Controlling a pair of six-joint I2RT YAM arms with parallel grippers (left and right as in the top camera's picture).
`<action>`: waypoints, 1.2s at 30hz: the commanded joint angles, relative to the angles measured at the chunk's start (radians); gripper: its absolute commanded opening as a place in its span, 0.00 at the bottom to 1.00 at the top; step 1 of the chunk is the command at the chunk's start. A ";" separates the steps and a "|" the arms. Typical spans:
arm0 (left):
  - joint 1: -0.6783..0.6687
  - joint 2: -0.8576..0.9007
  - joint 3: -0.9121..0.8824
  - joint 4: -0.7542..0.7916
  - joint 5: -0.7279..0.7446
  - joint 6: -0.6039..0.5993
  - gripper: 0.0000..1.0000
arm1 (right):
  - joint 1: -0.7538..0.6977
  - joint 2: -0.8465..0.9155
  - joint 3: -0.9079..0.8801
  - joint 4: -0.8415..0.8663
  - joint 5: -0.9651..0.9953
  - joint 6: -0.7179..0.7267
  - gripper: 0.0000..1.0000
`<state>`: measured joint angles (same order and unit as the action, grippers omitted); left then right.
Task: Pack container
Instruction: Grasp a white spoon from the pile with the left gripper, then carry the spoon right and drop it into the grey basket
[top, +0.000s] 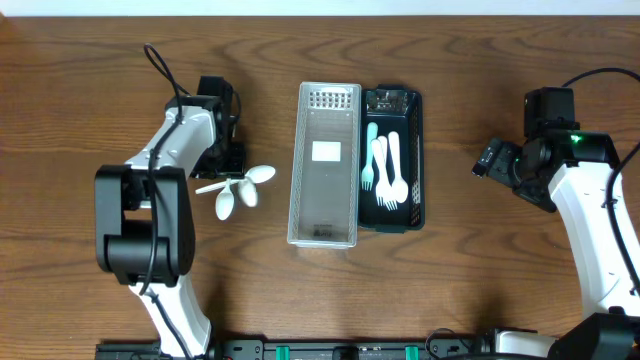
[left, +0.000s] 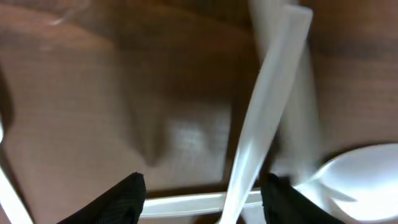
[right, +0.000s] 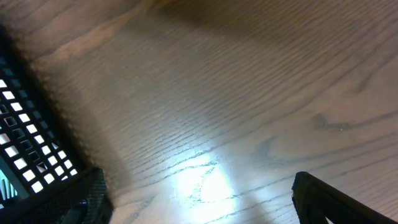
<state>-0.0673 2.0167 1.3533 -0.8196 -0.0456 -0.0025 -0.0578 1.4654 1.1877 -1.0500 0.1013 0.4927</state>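
Observation:
Several white plastic spoons (top: 240, 188) lie in a loose heap on the table left of the containers. My left gripper (top: 227, 168) is low over their handles. In the left wrist view its jaws (left: 202, 196) are open. A white handle (left: 267, 106) runs up between them, close to the right finger. Another handle (left: 186, 202) lies crosswise, and a spoon bowl (left: 364, 174) is at the right. A clear grey bin (top: 325, 225) stands beside a dark teal basket (top: 417, 160) holding a teal fork (top: 371, 140) and white forks and spoons (top: 390, 175). My right gripper (top: 490, 160) is open and empty over bare wood (right: 199, 199).
The dark basket's meshed corner (right: 25, 143) shows at the left edge of the right wrist view. Both arm bases stand at the table's front edge, and cables run from the arms near the back.

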 joint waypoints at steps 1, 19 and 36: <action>-0.002 0.025 -0.009 0.019 -0.016 0.010 0.62 | -0.001 0.001 -0.008 0.003 0.008 0.007 0.99; -0.002 0.046 0.010 -0.054 -0.015 0.002 0.06 | -0.001 0.001 -0.008 0.002 0.008 0.007 0.99; -0.189 -0.358 0.335 -0.296 0.229 -0.238 0.06 | -0.001 0.001 -0.008 0.003 0.007 0.008 0.99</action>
<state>-0.1936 1.6547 1.6955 -1.1229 0.0883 -0.1349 -0.0578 1.4654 1.1831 -1.0496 0.1017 0.4927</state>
